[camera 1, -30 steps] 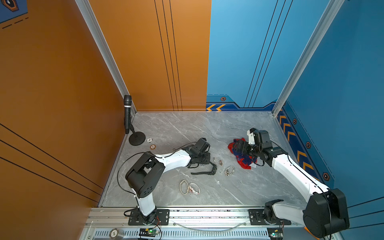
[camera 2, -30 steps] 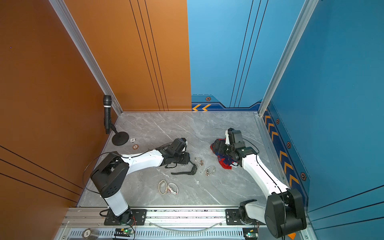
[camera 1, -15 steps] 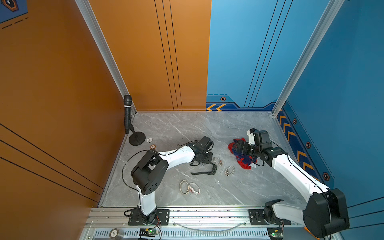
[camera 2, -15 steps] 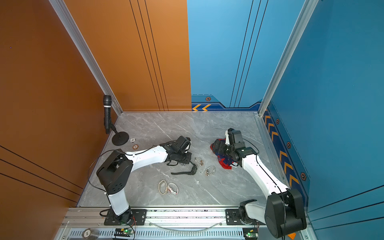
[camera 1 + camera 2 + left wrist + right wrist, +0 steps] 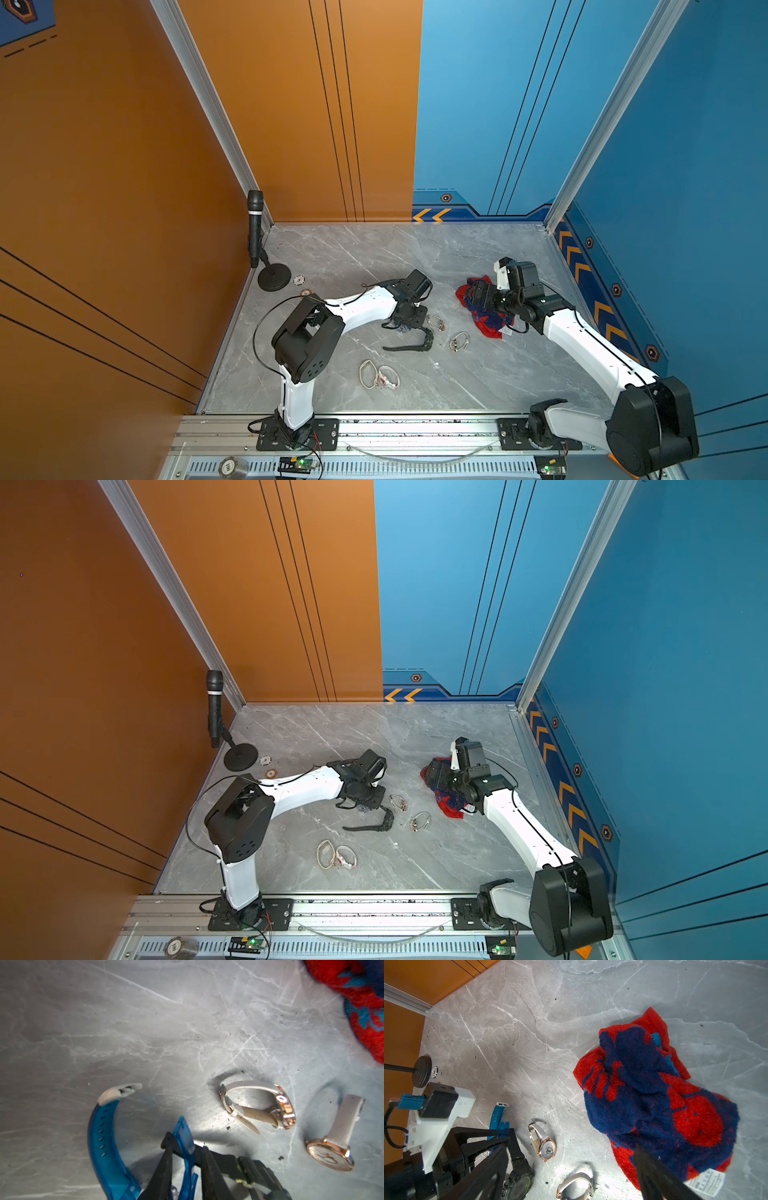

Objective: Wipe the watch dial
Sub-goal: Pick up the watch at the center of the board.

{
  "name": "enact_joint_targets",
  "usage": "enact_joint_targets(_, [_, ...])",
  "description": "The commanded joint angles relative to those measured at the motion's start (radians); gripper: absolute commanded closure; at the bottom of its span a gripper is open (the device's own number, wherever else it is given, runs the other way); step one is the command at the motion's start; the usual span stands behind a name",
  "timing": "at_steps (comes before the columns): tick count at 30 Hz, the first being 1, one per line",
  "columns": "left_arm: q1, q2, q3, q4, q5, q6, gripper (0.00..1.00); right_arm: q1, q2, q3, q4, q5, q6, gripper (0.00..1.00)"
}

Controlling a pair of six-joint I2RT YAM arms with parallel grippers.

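A blue see-through watch (image 5: pixel 104 1142) lies on the grey marble floor (image 5: pixel 374 257), and its dial is hidden under my left gripper. My left gripper (image 5: pixel 185 1145) points down at it with its fingers narrowly either side of the short strap. Floor shows between one finger and the strap. The same gripper (image 5: pixel 409 320) sits mid-floor in both top views. A red and blue towel (image 5: pixel 654 1095) lies crumpled to its right. My right gripper (image 5: pixel 572 1147) hovers wide open at the towel's edge, one finger (image 5: pixel 654 1178) over the cloth. Nothing is held.
A black sport watch (image 5: pixel 519 1180) lies just in front of the left fingers. Two rose-gold watches with pale straps (image 5: pixel 286 1109) (image 5: pixel 330 1153) lie between the grippers. Another pale watch pair (image 5: pixel 380 376) lies nearer the front rail. A microphone stand (image 5: pixel 272 276) and chips (image 5: pixel 298 280) are at the back left.
My left arm's elbow has swung toward the middle of the floor and its wrist has shifted slightly right over the blue watch. Its jaws have narrowed. The right arm and towel have not moved.
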Motion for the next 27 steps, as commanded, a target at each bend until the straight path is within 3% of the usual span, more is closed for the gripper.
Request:
enact_joint_targets(1, [-0.011,0.015,0.023,-0.051,-0.03,0.021,0.76,-0.002,-0.014,-0.008,0.016,0.004,0.011,0.06])
enact_joint_targets(16, [-0.002,0.002,0.029,-0.065,-0.031,0.009,0.97,-0.002,-0.015,-0.01,0.017,0.011,0.011,0.06])
enact_joint_targets(27, [0.091,-0.189,0.008,-0.044,0.062,-0.112,1.0,0.011,0.0,0.009,0.024,0.012,0.02,0.06])
